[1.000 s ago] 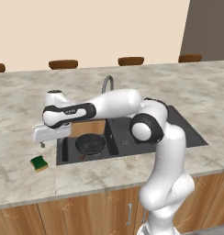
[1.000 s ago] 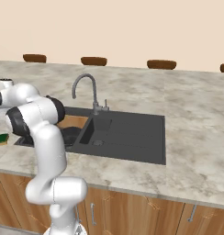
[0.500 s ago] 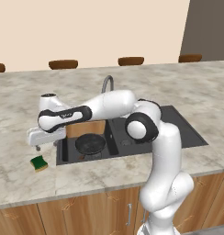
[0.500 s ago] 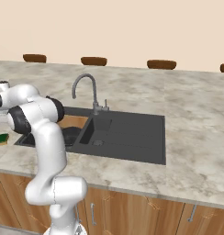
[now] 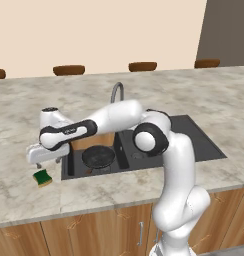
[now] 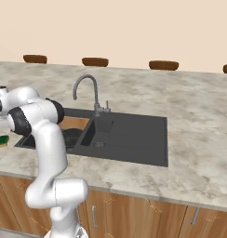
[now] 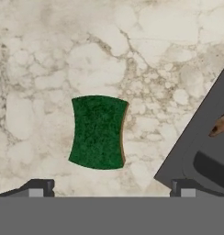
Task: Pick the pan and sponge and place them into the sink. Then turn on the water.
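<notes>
**Pan in the basin, sponge next**

We judge the first step done: the pan (image 5: 98,156) sits in the left basin of the sink (image 5: 194,145), by the wood-brown panel, its handle pointing toward the tabletop's front edge. No water runs from the faucet (image 5: 116,91).

The step in hand is the sponge (image 5: 43,177). It lies green side up on the tabletop (image 5: 24,120), just beside the sink's left rim and near the front edge, touching nothing else. Our gripper (image 5: 39,162) hangs right above it, jaws spread wide and empty; in the hand view the two fingertips (image 7: 38,187) stand well outside the sponge (image 7: 99,132) on either side.

In that hand view the sponge's long axis runs up and down, across the line between the fingertips, so the jaws would close on its short width, on the two long sides. From the base view it sits slightly skewed to the tabletop's front edge.

The next move, as we read it, calls for a straight descent until the fingertips flank the sponge, then a gentle close, since it should yield. After that comes a lift over the rim into a basin, and then the faucet.
</notes>
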Controlling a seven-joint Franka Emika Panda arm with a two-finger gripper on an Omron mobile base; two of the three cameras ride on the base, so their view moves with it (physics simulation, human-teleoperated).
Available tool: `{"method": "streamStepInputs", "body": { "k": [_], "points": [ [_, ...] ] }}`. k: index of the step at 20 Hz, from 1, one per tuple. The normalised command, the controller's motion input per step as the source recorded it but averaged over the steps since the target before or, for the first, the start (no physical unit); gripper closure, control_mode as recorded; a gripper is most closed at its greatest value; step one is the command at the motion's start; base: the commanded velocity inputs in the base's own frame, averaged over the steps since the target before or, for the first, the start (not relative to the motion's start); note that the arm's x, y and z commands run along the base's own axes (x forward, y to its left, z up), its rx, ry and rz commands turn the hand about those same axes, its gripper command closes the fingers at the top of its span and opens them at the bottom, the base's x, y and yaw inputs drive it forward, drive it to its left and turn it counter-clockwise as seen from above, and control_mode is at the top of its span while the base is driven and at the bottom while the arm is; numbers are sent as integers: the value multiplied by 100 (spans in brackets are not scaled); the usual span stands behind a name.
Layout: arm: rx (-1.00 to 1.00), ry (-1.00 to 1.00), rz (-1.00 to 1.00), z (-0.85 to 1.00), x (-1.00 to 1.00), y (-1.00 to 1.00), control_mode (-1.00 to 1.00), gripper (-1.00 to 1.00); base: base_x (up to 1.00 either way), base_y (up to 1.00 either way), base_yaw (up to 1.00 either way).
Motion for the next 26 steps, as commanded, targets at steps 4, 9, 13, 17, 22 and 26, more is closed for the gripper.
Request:
{"method": "streamStepInputs", "body": {
  "k": [4, 9, 13, 17, 22, 26],
  "points": [
    [3, 0, 0, -17, 0, 8, -100, -100, 0, 0, 0],
    [-3, -2, -1, -11, 5, 14, -100, -100, 0, 0, 0],
    [-4, -1, -3, -9, 9, 17, -100, -100, 0, 0, 0],
    [-2, -1, -4, -12, 6, 20, -100, -100, 0, 0, 0],
    [-2, 0, -3, -15, 5, 10, -100, -100, 0, 0, 0],
    [-1, 0, 0, -18, 1, 0, -100, -100, 0, 0, 0]
  ]
}}
